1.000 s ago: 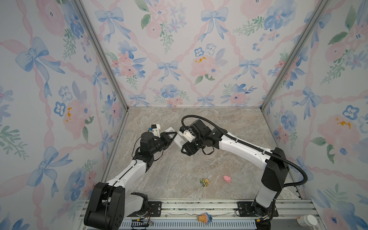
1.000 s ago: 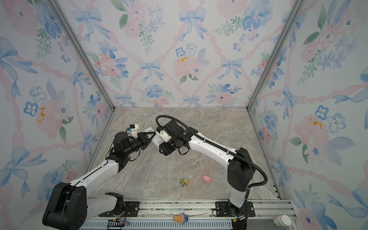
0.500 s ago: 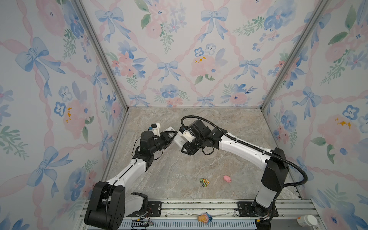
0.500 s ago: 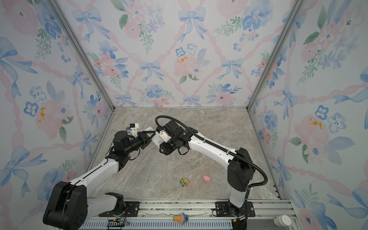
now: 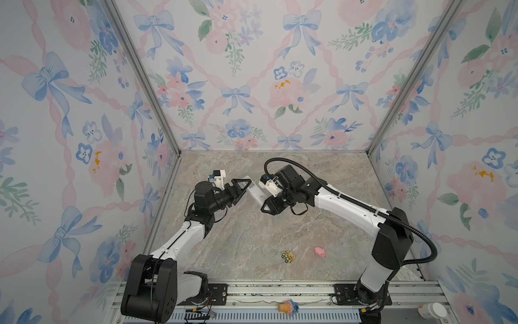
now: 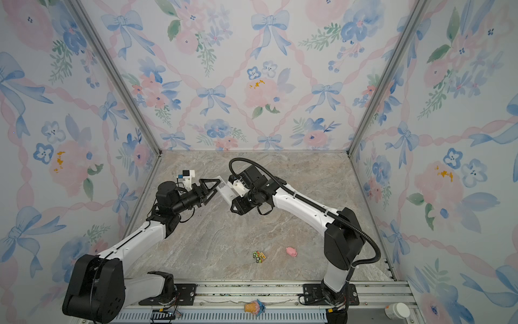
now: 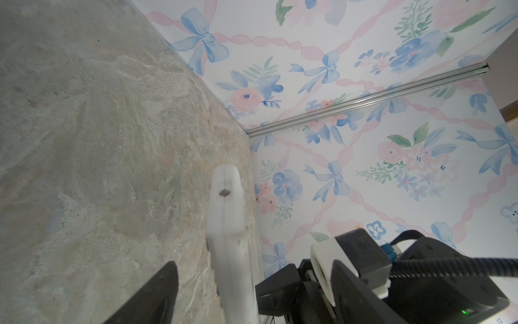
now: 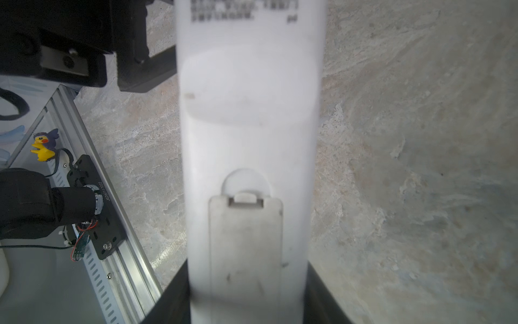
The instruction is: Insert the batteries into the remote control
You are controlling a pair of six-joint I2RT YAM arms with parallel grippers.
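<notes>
The left end effector (image 5: pixel 246 189) was opened off the remote control (image 5: pixel 255 193)
Its jaws, shut on the remote's end a second earlier, were spread wide, and the clamp on it was released.

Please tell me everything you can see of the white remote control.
The long, slim white plastic remote control hangs tilted above the marble table, back upward. Its greyish battery cover is latched shut; blurred print lies further along. The right gripper clamps one end; the open left gripper flanks the other.
</notes>
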